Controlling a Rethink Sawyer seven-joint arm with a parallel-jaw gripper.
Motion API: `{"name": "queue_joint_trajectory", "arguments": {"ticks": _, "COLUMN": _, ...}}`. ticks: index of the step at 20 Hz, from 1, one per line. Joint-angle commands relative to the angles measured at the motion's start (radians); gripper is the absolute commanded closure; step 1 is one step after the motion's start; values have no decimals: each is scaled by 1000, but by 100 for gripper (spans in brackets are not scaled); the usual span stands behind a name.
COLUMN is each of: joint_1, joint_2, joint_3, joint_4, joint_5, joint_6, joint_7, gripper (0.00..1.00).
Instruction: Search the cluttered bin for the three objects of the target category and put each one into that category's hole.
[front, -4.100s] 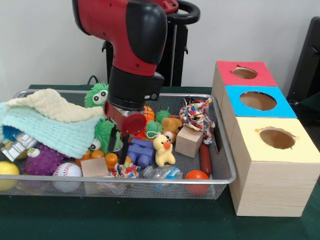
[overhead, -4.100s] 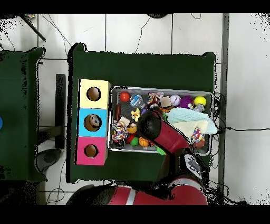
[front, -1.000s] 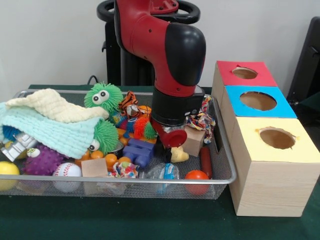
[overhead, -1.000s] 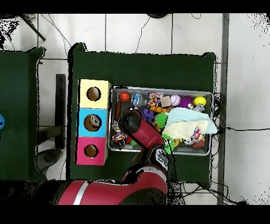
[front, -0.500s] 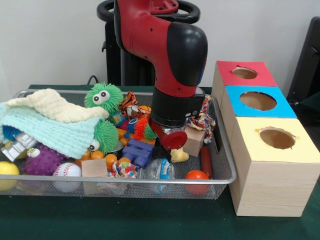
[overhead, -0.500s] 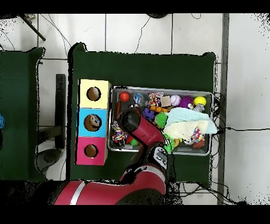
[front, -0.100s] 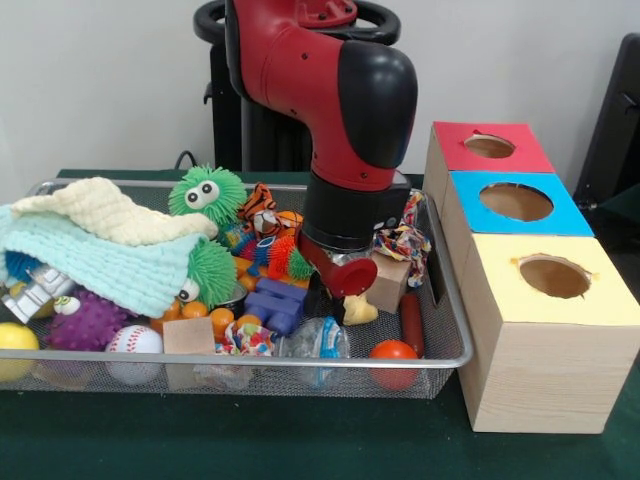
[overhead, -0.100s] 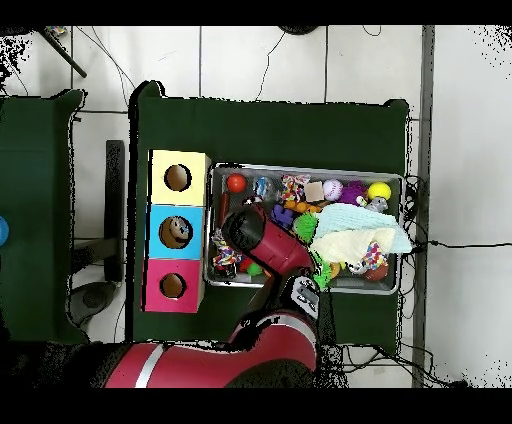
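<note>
The hand (front, -0.100s: 332, 298) sits low over the yellow duck toy (front, -0.100s: 358, 310) in the wire bin (front, -0.100s: 455, 330); its grip cannot be told.

Low front, high overhead; shared bin (front, -0.100s: 455, 345)

Under my bin lies a green cloth (front, -0.100s: 250, 440) over the desk. Behind me a pale wall (front, -0.100s: 100, 80). Overhead, a tiled floor (overhead, -0.100s: 260, 60) with cables (overhead, -0.100s: 455, 244), and another green desk (overhead, -0.100s: 35, 200) nearby.
</note>
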Motion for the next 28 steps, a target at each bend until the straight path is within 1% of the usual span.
{"name": "queue_joint_trajectory", "arguments": {"ticks": 1, "joint_1": -45, "joint_2": 2, "joint_3": 64, "joint_4": -78, "joint_5": -65, "joint_6": -30, "joint_7": 57, "gripper": 0}}
{"name": "queue_joint_trajectory", "arguments": {"ticks": 4, "joint_1": -22, "joint_2": 8, "joint_3": 25, "joint_4": -94, "joint_5": -83, "joint_6": -6, "joint_7": 46, "gripper": 0}}
{"name": "queue_joint_trajectory", "arguments": {"ticks": 5, "joint_1": -25, "joint_2": 5, "joint_3": 27, "joint_4": -93, "joint_5": -94, "joint_6": -1, "joint_7": 40, "gripper": 0}}
{"name": "queue_joint_trajectory", "arguments": {"ticks": 10, "joint_1": -35, "joint_2": -13, "joint_3": 17, "joint_4": -105, "joint_5": -189, "joint_6": 23, "joint_7": -28, "gripper": 0}}
{"name": "queue_joint_trajectory", "arguments": {"ticks": 18, "joint_1": -62, "joint_2": -25, "joint_3": 17, "joint_4": -122, "joint_5": -304, "joint_6": 25, "joint_7": -32, "gripper": 0}}
{"name": "queue_joint_trajectory", "arguments": {"ticks": 23, "joint_1": -40, "joint_2": -41, "joint_3": 14, "joint_4": -123, "joint_5": -352, "joint_6": 26, "joint_7": -14, "gripper": 0}}
{"name": "queue_joint_trajectory", "arguments": {"ticks": 28, "joint_1": -33, "joint_2": -68, "joint_3": 37, "joint_4": -105, "joint_5": -408, "joint_6": 28, "joint_7": -12, "gripper": 0}}
